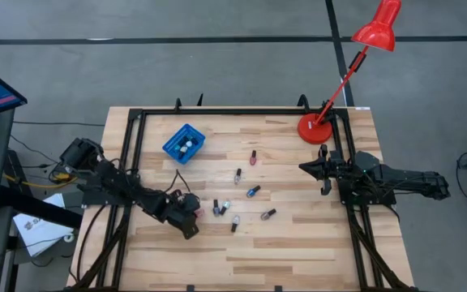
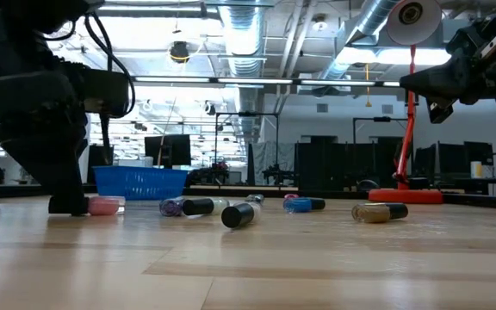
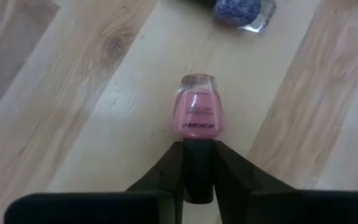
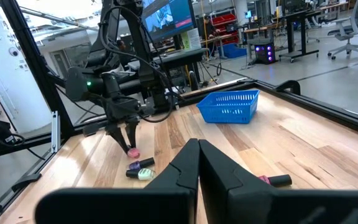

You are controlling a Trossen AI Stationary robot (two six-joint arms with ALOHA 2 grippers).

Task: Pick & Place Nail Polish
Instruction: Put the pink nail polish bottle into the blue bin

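My left gripper is low over the table's left middle, shut on a pink nail polish bottle with a dark cap. The bottle also shows in the low view and in the right wrist view. Several other small bottles lie on their sides on the wood to its right, among them a purple one and a dark-capped one. My right gripper is shut and empty, raised over the table's right side. My left gripper pinches the pink bottle's dark cap between its two fingers, one on each side. The fingers slant down from above and from the table's left. The glass body points away from the gripper and lies on the wood.
A blue plastic bin holding a few bottles stands at the far left. A red desk lamp's base sits at the far right corner. Loose bottles are scattered across the middle. A black frame runs along the table's edges.
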